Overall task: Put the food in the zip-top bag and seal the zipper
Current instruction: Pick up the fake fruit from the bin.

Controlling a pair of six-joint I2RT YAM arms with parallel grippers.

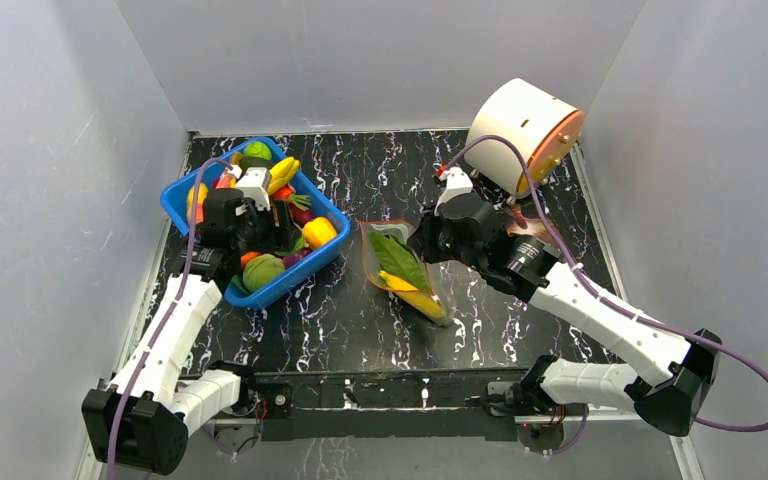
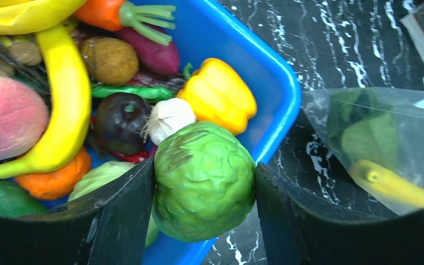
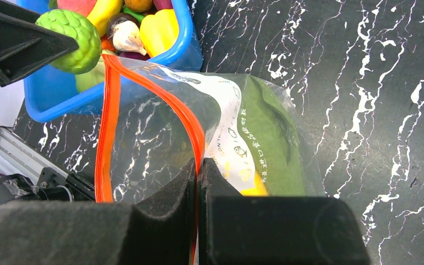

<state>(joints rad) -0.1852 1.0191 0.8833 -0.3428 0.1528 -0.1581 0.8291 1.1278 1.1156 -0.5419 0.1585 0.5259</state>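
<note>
A: What does the overhead camera show?

B: A black, white-veined worktop (image 1: 380, 170) walled in grey. The left arm (image 1: 175, 320) reaches over a blue basket (image 1: 305, 272) heaped with toy produce at the back left. The right arm (image 1: 600, 310) reaches to a clear zip-top bag (image 1: 400, 270) lying mid-worktop, just right of the basket. A white cylinder (image 1: 520, 130) with an orange face sits at the back right.

A: And the left wrist camera?

B: The left tool (image 2: 204, 168) is clenched on a round green toy lettuce (image 2: 204, 187). Both black fingers press against its sides, over the basket's near rim. Behind it in the basket lie a yellow bell pepper (image 2: 218, 94), a garlic bulb (image 2: 168, 118), a banana (image 2: 69, 110) and a pink peach (image 2: 8, 116).

A: The right wrist camera?

B: The right tool (image 3: 199, 165) is pinched tight on the red-orange zipper (image 3: 107, 121) at the bag's mouth, which gapes open towards the basket. Inside the bag lie a green leaf (image 3: 273, 138) and a yellow piece (image 3: 251, 190). A white panel (image 3: 226, 110) on the bag carries dark printing, too small and skewed to read.
</note>
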